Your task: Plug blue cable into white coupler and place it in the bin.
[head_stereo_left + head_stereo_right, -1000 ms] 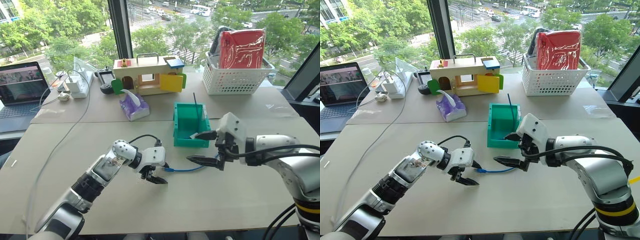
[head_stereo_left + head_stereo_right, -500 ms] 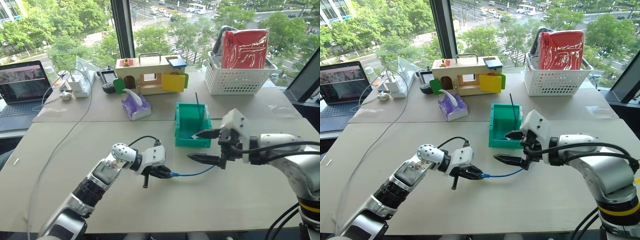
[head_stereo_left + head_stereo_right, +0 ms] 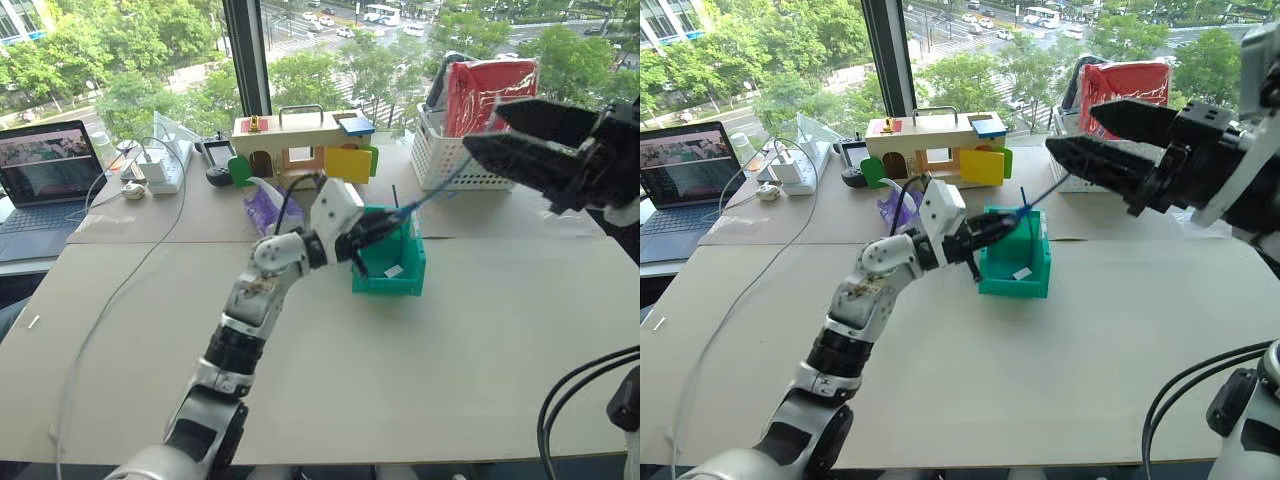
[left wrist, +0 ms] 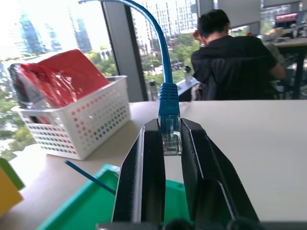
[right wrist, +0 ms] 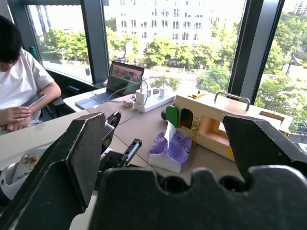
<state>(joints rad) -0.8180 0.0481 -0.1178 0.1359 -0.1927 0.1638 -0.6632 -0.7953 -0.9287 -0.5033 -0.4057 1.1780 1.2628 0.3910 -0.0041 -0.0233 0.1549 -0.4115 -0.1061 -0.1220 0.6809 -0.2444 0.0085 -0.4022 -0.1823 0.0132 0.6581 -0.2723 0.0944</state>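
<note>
My left gripper [image 3: 378,230] hangs over the teal bin [image 3: 372,283], shut on the clear plug of the blue cable [image 4: 169,103]. In the left wrist view the plug sits between the two black fingers [image 4: 146,167] and the cord arcs up and away. From there the blue cable [image 3: 1045,192] slants up toward my right gripper [image 3: 482,128]. That gripper is raised high on the right with its fingers wide apart; I see nothing between them in the right wrist view. The white coupler is out of view.
A thin dark stick [image 3: 393,198] leans in the bin, which has a white label [image 3: 393,270] lying inside. Behind stand a wooden toy house [image 3: 295,150], a purple tissue pack [image 3: 262,210] and a white basket [image 3: 450,160]. Far left are a laptop [image 3: 45,175] and cords. People sit nearby [image 4: 230,62].
My left gripper shut on the cable's plug at the table and swung it up and right, over the bin. The right gripper rose close to the camera, still open. The cable left the table.
</note>
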